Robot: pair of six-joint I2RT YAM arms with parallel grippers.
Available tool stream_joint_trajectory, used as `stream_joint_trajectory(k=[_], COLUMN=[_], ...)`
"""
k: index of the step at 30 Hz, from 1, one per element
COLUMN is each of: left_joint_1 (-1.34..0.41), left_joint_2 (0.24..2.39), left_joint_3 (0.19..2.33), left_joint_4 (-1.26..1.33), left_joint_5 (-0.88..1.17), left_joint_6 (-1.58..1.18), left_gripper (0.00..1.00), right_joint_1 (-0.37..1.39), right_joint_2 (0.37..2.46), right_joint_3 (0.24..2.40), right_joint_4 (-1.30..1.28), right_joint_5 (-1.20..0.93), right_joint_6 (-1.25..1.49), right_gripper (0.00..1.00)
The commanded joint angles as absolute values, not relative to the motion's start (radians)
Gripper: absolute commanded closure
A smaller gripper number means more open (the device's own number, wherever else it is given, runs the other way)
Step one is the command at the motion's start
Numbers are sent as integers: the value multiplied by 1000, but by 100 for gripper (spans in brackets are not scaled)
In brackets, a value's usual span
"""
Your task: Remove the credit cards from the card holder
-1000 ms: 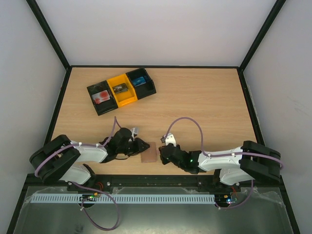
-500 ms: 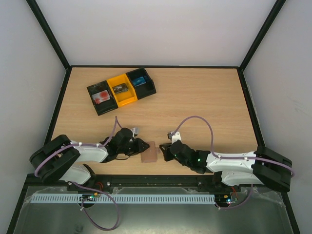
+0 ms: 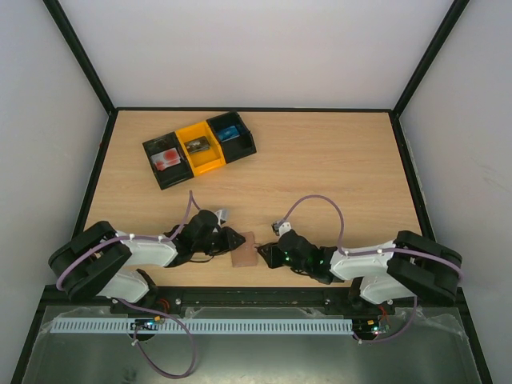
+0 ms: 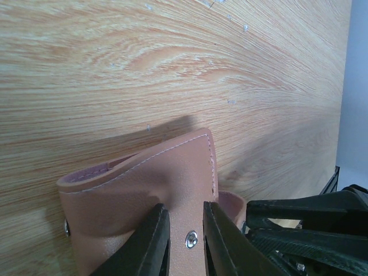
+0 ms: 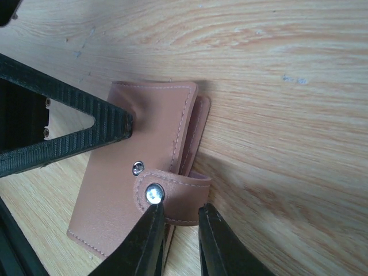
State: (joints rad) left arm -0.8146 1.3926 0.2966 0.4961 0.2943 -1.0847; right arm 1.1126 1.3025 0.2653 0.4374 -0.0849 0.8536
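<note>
Subject: the card holder (image 3: pixel 244 253) lies on the wooden table (image 3: pixel 336 168), close to its near edge and between the two grippers. It is brown and folded shut, and no card shows at any edge. Its place matches that of a second ago; it has not shifted.

Closure: the strap tab (image 5: pixel 175 201) wraps round the holder's open side onto the top face. Its snap cap (image 5: pixel 153 193) sits just beside the stud (image 5: pixel 137 168), not over it, so we judge the snap undone or nearly so.

Anchor: the left gripper (image 4: pixel 184 208) has its jaws almost together, pressed down on the holder's cover at its left side. We note no change there over the last second.

Change: the right arm has swung its elbow outward and come back, and the right gripper (image 5: pixel 180 208) now stands closer against the holder's right edge. Its fingertips stand a narrow gap apart over the tab, one touching the snap cap. Whether they pinch the tab or merely rest on it, we cannot tell.

Assessment: the task is at the opening stage, with no card removed. The re-approach suggests a fresh try at the tab. The next move calls for lifting the tab clear while the left gripper presses down. The risk is that the light holder slides or pivots.

Periphery: a row of black and yellow bins (image 3: pixel 200 148) stands well apart, far left.
</note>
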Motion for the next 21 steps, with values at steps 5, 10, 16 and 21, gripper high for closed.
stream_joint_trajectory(k=[5,10,16,21], left_joint_1=[-820,-821,-820,-820], left_joint_2=[1384,1386,1384,1383], left_joint_3=[300,301,300,301], left_joint_4=[454,457,457,457], left_joint_5=[266,267,268,267], left_joint_6=[-1072,-1072,-1074,-1074], left_gripper=[79,79,79,79], right_joint_1=[1099,1097,1097,1097], right_joint_2=[1353,1369,1399,1422], right_joint_3=[264,272,286,298], right_joint_4=[556,568,579,589], right_joint_5=[-127,-142,-160,-161], right_joint_6=[858,848,844,841], right_gripper=[84,84,85,85])
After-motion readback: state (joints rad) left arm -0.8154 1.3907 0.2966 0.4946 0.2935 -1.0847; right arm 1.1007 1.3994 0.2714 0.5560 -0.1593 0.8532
